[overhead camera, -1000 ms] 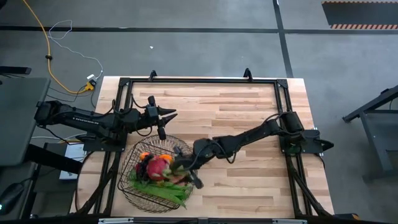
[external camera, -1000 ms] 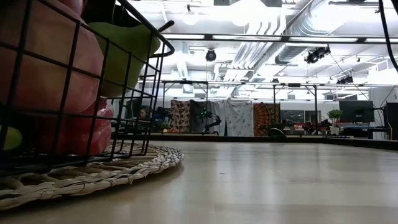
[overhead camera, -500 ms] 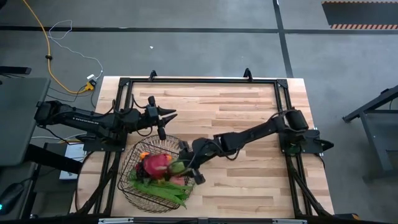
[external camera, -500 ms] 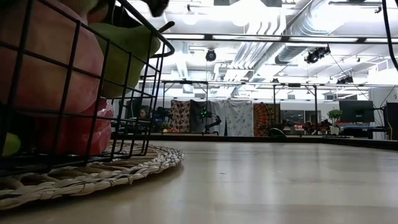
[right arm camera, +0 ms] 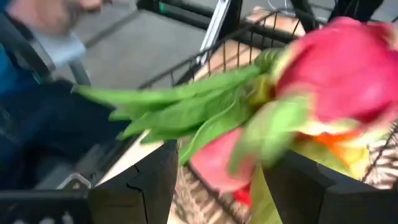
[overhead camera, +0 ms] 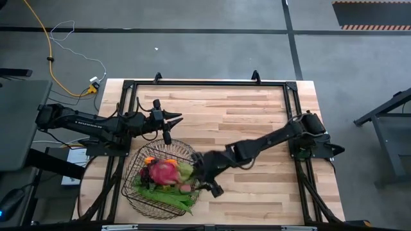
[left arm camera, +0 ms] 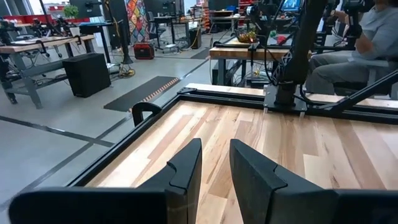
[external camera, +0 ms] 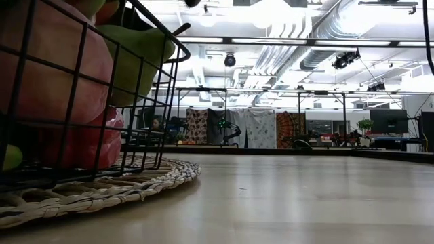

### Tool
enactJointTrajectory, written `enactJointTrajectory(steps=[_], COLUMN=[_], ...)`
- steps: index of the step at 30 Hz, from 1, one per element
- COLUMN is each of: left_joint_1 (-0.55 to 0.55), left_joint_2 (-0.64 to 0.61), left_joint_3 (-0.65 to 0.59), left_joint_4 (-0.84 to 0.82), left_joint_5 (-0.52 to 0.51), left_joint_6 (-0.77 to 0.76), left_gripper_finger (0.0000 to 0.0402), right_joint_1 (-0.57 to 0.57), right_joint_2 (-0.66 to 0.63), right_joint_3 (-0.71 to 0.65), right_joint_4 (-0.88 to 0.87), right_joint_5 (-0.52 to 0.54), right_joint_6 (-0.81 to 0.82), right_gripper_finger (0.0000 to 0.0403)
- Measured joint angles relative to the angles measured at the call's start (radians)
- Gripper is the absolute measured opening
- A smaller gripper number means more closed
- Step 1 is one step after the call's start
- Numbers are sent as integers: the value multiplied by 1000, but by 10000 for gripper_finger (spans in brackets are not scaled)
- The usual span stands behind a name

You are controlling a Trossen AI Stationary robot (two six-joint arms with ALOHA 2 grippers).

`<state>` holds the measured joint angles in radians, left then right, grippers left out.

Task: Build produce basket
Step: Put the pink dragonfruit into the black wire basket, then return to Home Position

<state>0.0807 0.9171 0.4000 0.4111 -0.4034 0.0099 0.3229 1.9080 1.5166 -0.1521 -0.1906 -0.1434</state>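
Observation:
The dark wire basket (overhead camera: 138, 192) stands on a round woven mat (external camera: 135, 181) at the table's near left. In it lie a pink dragon fruit (overhead camera: 164, 169), a green pear (overhead camera: 185, 170), green beans (overhead camera: 166, 196) and an orange (overhead camera: 149, 162). The low view shows the basket's wall (external camera: 81, 102) with pink fruit and the pear (external camera: 135, 54) behind it. My right gripper (overhead camera: 198, 174) is open at the basket's right rim, and its wrist view (right arm camera: 224, 180) faces the dragon fruit (right arm camera: 336, 68) and beans (right arm camera: 168, 102). My left gripper (overhead camera: 174, 118) waits, partly open, beyond the basket's far rim.
Bare wooden table top (overhead camera: 257, 109) stretches to the right of the basket and behind it. A black metal frame (overhead camera: 205, 83) runs along the table's edges. The left wrist view shows the far frame rail (left arm camera: 205, 93) and a seated person (left arm camera: 367, 43) past it.
My right gripper has drawn back from over the basket toward the table's right edge. The green pear that showed blurred under it a second ago now lies still in the basket beside the dragon fruit.

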Motion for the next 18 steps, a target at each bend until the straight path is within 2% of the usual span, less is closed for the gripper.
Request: enactJointTrajectory(steps=[5,12,15,18], left_joint_1=[0,-3,-4,-4], left_joint_2=[0,-24,-50,-82], left_joint_3=[0,0,0,0], left_joint_4=[4,2,-3,-8], left_joint_5=[42,107,176,300], left_joint_6=[-7,-8,-11,-17], left_gripper_finger=[74,74,74,74], right_joint_1=[25,2,-30,-52], right_joint_2=[-41,-107,-163,-257], right_joint_3=[1,-1,-62,-200], right_joint_4=[-134,-395,-461,-411], right_joint_5=[168,296,337,360], right_joint_6=[-33,19,86,141], right_gripper_finger=[217,217,217,217])
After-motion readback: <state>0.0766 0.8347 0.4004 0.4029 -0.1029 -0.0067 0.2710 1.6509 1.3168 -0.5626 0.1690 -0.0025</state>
